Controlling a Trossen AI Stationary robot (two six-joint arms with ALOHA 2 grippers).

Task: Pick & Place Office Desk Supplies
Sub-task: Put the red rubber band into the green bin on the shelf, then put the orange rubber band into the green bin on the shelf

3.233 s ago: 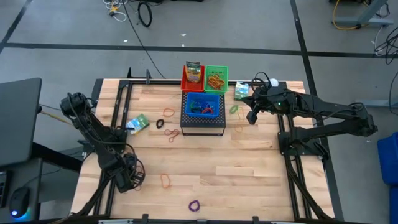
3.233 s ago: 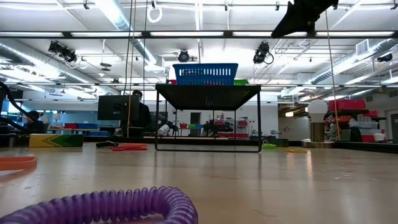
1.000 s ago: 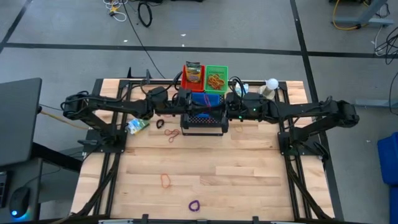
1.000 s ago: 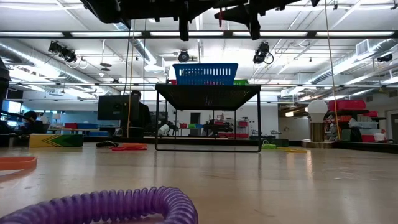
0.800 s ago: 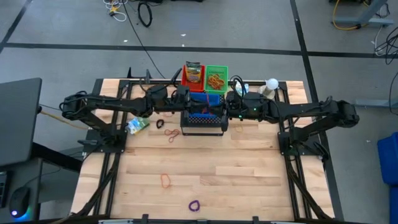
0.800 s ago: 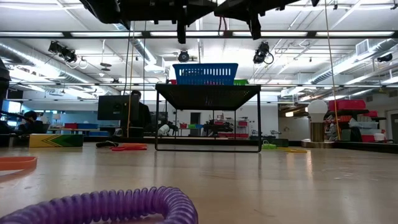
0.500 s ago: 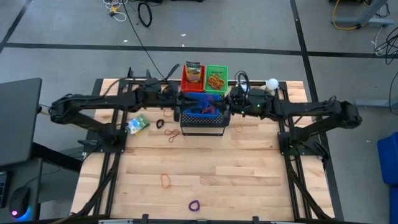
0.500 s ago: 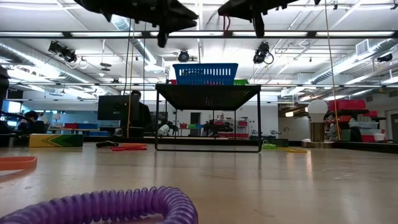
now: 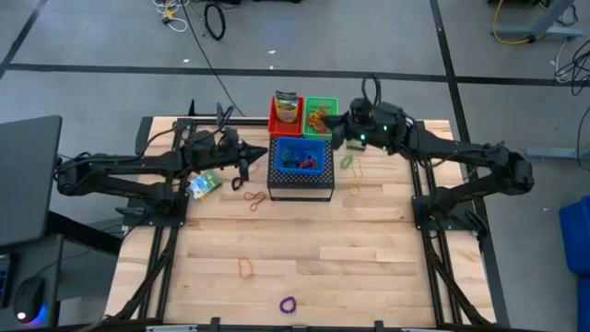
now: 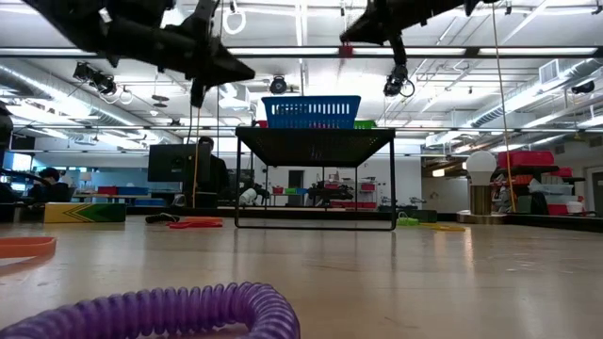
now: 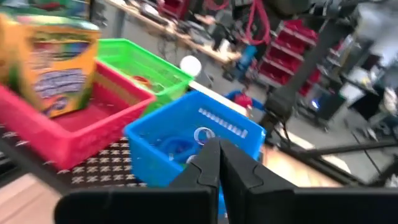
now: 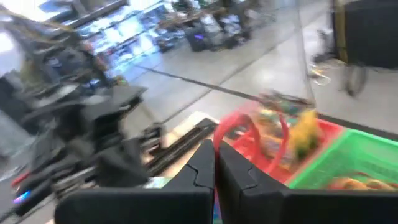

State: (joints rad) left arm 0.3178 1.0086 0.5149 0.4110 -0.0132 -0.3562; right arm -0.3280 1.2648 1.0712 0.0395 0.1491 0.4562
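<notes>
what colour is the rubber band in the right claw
Red. The band hangs from the shut right claw, clearest in the right wrist view.

three bins (image 9: 301, 153) sit on the box (image 9: 300, 187), bands (image 9: 255, 202) left.

Counted 3 bins: 1 red bin (image 9: 274, 120), 1 green bin (image 9: 321, 101), 1 blue bin (image 9: 301, 145). There was 1 black box (image 9: 300, 190) and 1 crayon pack (image 9: 287, 105). 2 green-white boxes (image 9: 205, 183) showed.

7 loose loops lay on the table (image 9: 387, 267): 1 dark loop (image 9: 237, 183), 1 red loop (image 9: 255, 201), 2 orange loops (image 9: 245, 268), 1 purple loop (image 9: 289, 303), 1 green loop (image 9: 347, 162), 1 tan loop (image 9: 355, 191). Plus 1 held red band (image 12: 252, 134) in the right gripper (image 12: 214, 152). Loops inside the bins were too small to count.

There were 2 arms.
</notes>
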